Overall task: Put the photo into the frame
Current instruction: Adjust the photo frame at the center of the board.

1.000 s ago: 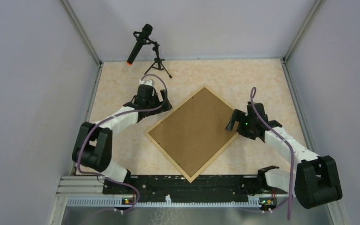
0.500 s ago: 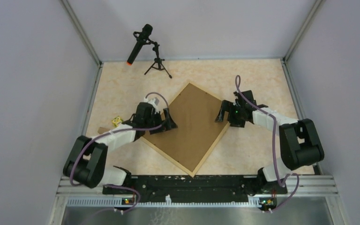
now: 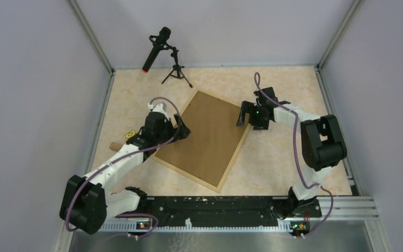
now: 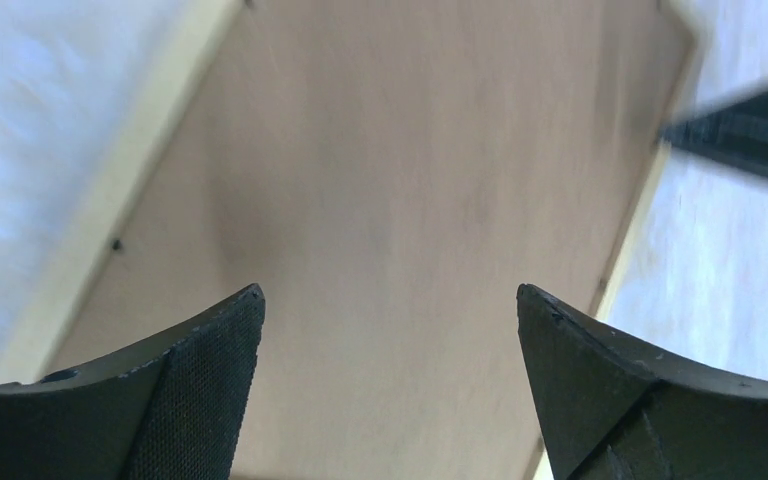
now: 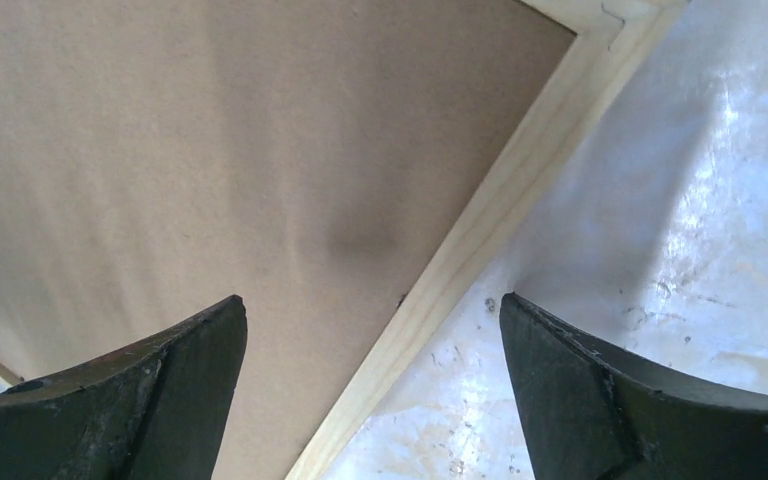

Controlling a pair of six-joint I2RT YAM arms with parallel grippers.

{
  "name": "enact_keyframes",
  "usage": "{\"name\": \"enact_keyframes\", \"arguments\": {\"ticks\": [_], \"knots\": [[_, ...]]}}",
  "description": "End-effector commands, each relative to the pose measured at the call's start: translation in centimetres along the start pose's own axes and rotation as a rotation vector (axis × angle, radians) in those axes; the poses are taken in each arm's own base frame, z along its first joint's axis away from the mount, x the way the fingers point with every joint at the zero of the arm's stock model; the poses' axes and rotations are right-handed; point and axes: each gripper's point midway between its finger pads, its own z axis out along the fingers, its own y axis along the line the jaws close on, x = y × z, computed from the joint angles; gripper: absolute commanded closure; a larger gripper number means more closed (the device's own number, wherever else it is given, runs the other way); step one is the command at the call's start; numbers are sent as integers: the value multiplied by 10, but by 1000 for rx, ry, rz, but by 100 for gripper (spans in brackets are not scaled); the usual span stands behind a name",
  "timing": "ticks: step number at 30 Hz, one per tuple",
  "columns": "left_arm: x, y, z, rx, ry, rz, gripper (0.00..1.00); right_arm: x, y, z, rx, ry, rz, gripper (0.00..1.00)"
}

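Note:
The frame (image 3: 230,165), light wood rails, lies tilted on the table with the brown backing board (image 3: 204,136) filling it. My left gripper (image 3: 182,129) is open at the frame's left edge; in the left wrist view (image 4: 390,295) its fingers hang over the backing board (image 4: 400,180), with the rail (image 4: 130,170) to the left. My right gripper (image 3: 240,118) is open at the right edge; in the right wrist view (image 5: 373,300) its jaws straddle the rail (image 5: 480,240). A small yellow patch (image 3: 130,135) shows beside my left arm; I cannot tell whether it is the photo.
A microphone on a small tripod (image 3: 160,50) stands at the back left. A brown strip (image 3: 116,147) lies under my left forearm. Grey walls close the table on the left, back and right. The arm rail runs along the near edge (image 3: 215,205).
The frame has turned counter-clockwise and slid left and back. My left gripper stayed on its left edge. My right gripper moved up and left along its right edge.

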Motion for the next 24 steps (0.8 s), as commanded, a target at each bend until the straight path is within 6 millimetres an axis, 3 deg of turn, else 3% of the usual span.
{"name": "enact_keyframes", "arguments": {"ticks": [1,6,11,13,16,24], "knots": [[-67,31,4,-253,-248,-80,2,-2,9,-14,-22,-41,21,5],[-95,47,24,-300,-321,-175,2,14,13,-10,-75,-12,34,5],[-96,70,53,-340,-251,-150,2,20,12,-8,-92,-14,32,5],[-83,72,63,-312,-157,-147,2,21,14,-6,-105,-11,31,5],[-57,59,70,-212,-28,-149,2,22,12,-1,-106,-1,31,5],[15,32,40,3,83,-156,5,18,20,1,-136,13,37,5]]}}
